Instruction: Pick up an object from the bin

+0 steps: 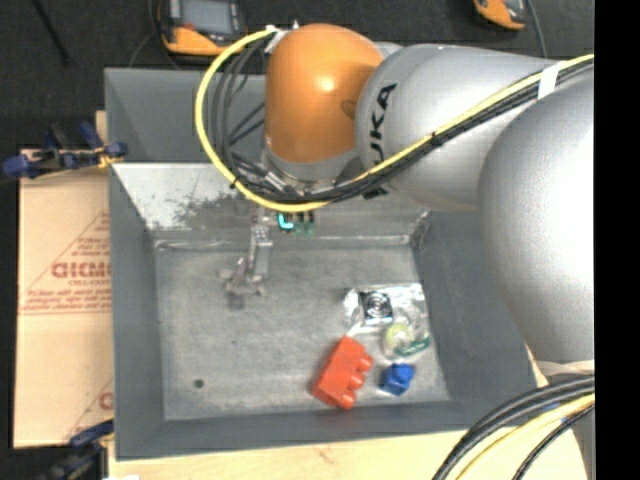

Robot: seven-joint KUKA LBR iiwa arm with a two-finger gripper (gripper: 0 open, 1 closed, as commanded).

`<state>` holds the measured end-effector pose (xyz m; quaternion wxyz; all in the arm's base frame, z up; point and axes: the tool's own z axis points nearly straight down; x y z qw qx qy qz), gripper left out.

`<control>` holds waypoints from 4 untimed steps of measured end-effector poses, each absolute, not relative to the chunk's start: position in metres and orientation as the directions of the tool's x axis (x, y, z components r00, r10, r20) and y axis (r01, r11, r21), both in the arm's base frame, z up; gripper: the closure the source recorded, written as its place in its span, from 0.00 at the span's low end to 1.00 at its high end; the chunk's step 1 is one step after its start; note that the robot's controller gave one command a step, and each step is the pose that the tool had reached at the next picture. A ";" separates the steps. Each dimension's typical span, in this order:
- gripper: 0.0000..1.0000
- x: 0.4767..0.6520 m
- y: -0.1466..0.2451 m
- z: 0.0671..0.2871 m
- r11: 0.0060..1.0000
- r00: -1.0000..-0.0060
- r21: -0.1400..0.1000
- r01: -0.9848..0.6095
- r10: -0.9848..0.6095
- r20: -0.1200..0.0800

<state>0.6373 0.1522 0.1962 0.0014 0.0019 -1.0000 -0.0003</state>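
My gripper (248,276) hangs under the orange wrist cover, low over the bare floor in the back left part of the bin, with no loose thing under it. The nearest thing is a clear plastic bag (384,305) with a black-and-white piece inside, well to the gripper's right. Just in front of the bag lies a small pale green and yellow piece (405,339). An orange-red toy block (342,372) rests near the front wall, and a small blue piece (398,378) sits right beside it.
All the loose things are grouped in the front right part of the bin. The arm and its yellow cable cover the back right corner. A small dark speck (198,384) marks the floor at the front left.
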 end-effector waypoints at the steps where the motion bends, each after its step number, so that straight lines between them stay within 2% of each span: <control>1: 0.00 0.627 0.119 0.111 0.955 -0.955 -0.002 -0.296 -0.296 0.001; 2: 0.00 0.635 0.121 0.069 0.917 -0.917 -0.001 -0.399 -0.399 0.000; 3: 1.00 0.636 0.121 0.071 0.919 -0.919 0.001 -0.395 -0.395 -0.003; 4: 1.00 0.635 0.119 0.207 0.918 -0.918 -0.004 -0.397 -0.397 -0.013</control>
